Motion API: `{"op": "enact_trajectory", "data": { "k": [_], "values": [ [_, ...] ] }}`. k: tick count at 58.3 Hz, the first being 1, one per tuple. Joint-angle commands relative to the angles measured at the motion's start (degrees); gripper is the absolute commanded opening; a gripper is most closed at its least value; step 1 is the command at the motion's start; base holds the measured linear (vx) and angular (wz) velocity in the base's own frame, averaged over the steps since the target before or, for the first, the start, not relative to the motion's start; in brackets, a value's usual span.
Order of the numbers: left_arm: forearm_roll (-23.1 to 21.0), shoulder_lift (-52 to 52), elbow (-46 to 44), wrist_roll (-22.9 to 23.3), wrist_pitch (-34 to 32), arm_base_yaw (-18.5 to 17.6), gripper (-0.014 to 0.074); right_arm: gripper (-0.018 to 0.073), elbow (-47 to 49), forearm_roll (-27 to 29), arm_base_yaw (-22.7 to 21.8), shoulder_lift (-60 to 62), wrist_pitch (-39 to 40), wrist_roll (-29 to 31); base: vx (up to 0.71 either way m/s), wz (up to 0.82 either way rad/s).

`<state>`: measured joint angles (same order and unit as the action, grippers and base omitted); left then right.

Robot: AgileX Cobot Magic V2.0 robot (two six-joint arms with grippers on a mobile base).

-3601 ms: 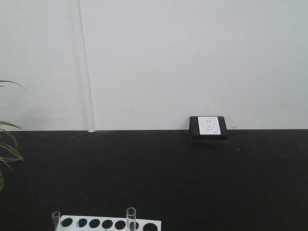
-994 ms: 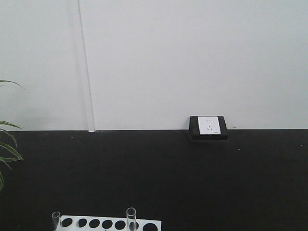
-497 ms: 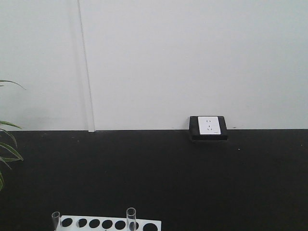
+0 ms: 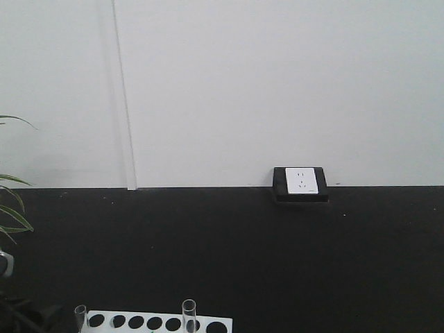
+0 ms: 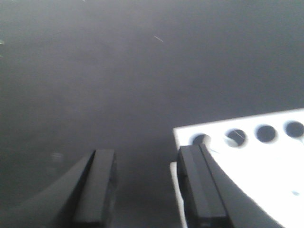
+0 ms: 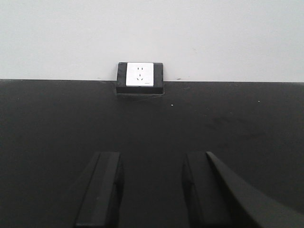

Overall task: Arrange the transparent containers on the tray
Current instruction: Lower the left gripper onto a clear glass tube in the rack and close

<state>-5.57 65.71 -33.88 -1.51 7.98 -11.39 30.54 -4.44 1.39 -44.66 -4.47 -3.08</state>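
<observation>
Left end effector (image 5: 147,185) is wide open with nothing between its fingers. It hangs low over the black counter (image 4: 277,257), right by a corner of the white holed rack (image 5: 266,166). 1 finger (image 5: 202,185) overlaps that corner in the wrist view, can't tell if it's actually touching.

Right end effector (image 6: 152,194) is open and empty too, facing the wall socket (image 6: 140,76) at the counter's back edge.

2 test tubes (image 4: 189,313) stand upright in the rack at the counter's near edge, the second tube (image 4: 80,316) at the rack's left end. Plant leaves (image 4: 10,215) poke in over the counter's left edge.
</observation>
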Motion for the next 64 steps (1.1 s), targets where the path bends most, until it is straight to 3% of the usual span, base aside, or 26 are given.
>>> {"op": "enact_trajectory", "data": {
  "k": [1, 26, 50, 59, 64],
  "values": [
    [-2.14, -1.0, 0.43, 0.41, -4.12, -1.68, 0.0433, 0.0389, 2.04, -0.14, -0.18, 0.02, 4.8, 0.24, 0.0, 0.0],
    [-3.9, -0.9, 12.43, 0.41, -22.16, -5.21, 0.0433, 0.0389, 2.04, -0.14, -0.18, 0.02, 4.8, 0.24, 0.0, 0.0],
    [5.57, 6.69, 12.61, 0.38, -37.03, -5.87, 0.0433, 0.0389, 2.04, -0.14, -0.18, 0.02, 4.8, 0.24, 0.0, 0.0],
    [5.57, 11.49, 12.46, 0.5, -45.82, -5.87, 0.0433, 0.0389, 2.04, -0.14, -0.18, 0.02, 4.16, 0.24, 0.0, 0.0],
    [5.57, 13.83, 12.23, 3.23, -49.37, -5.87, 0.0433, 0.0389, 2.04, -0.14, -0.18, 0.02, 4.02, 0.24, 0.0, 0.0]
  ]
}}
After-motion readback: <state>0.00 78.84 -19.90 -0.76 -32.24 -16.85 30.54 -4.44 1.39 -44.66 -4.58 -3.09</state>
